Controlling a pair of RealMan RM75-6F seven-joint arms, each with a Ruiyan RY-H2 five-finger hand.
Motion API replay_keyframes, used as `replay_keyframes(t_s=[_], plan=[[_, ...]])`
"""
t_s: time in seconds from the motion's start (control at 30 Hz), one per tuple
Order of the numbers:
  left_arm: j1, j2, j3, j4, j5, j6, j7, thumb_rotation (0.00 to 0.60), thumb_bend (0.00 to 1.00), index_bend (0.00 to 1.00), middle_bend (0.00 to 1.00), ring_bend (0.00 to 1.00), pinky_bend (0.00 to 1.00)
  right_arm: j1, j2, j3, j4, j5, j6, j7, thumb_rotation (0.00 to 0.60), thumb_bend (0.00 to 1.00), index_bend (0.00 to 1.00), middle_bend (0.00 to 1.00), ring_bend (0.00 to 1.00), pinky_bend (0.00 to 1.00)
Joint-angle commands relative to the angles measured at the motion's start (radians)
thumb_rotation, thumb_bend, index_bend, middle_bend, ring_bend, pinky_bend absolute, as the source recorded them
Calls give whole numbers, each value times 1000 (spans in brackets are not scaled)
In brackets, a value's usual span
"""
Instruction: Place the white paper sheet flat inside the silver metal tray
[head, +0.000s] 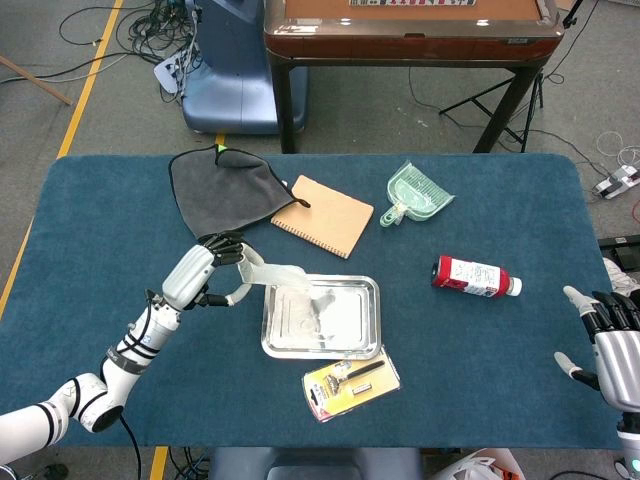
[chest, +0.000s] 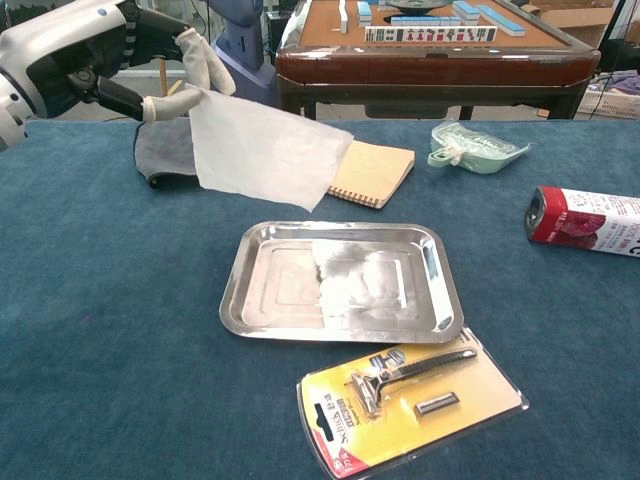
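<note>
While the left hand (chest: 95, 60) pinches one corner, the white paper sheet (chest: 265, 145) hangs above the silver metal tray (chest: 245, 300) | step: carrying over | next: lower, spread flat, release | right hand (head: 612, 340) spread, holding nothing.

Bright, even overhead light, soft shadows, glare on the silver tray (chest: 262, 300), sharp focus
</note>
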Motion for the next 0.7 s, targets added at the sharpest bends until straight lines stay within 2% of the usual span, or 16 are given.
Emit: replay_keyframes(t_s=[0.03, 0.2, 0.37, 0.6, 0.7], plan=[[-6, -11, 2, -38, -8, -2, -65, 600, 394, 571, 423, 288, 136, -2, 1, 0, -1, -2, 3, 0, 600, 101, 173, 275, 154, 168], [-17, -37, 23, -87, -13, -27, -194, 600, 394, 570, 464, 320, 139, -11, 4, -3, -4, -6, 16, 0, 600, 102, 173, 275, 153, 168], [-31, -77, 56, -98, 1, -55, -254, 600, 394, 568, 469, 322, 140, -22, 7, -4, -7, -9, 30, -2, 600, 101, 173, 275, 153, 168], [-41, -135, 110, 13, -7, -121, -242, 600, 393, 559, 469, 322, 142, -29, 8, -6, -8, -12, 38, -3, 600, 101, 173, 275, 152, 168], [-44, -122, 128, 59, -15, -156, -249, 600, 393, 554, 469, 322, 143, -30, 9, -6, -9, -13, 38, -3, 600, 101, 173, 275, 150, 168]])
